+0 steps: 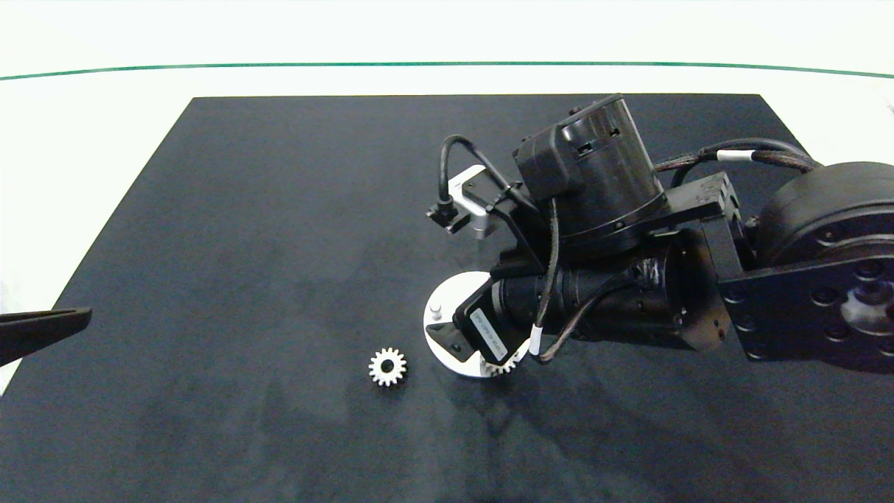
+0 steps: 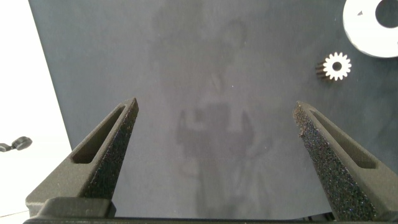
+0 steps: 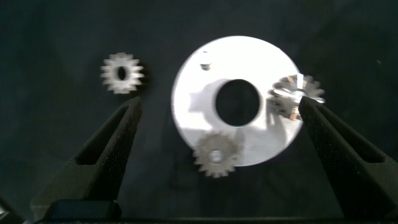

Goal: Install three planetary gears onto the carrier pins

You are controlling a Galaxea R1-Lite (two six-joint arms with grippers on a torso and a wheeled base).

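The white round disc [image 3: 186, 93] lies on the black mat, and my right gripper [image 3: 219, 104] hangs open above it with nothing between its fingers. One planetary gear [image 3: 216, 154] sits on a carrier pin near the disc's rim. A second gear [image 3: 298, 92] rests at the rim beside one finger and looks tilted; I cannot tell whether it is seated on a pin. One pin [image 3: 204, 63] stands bare. A third gear [image 1: 387, 366] lies loose on the mat left of the disc [image 1: 447, 335]. My left gripper [image 2: 216, 106] is open and parked at the mat's left edge.
My right arm [image 1: 601, 230] covers most of the disc in the head view, where only one gear [image 1: 504, 366] and the bare pin [image 1: 436, 308] show. The black mat [image 1: 244, 244] lies on a white table [image 1: 91, 119].
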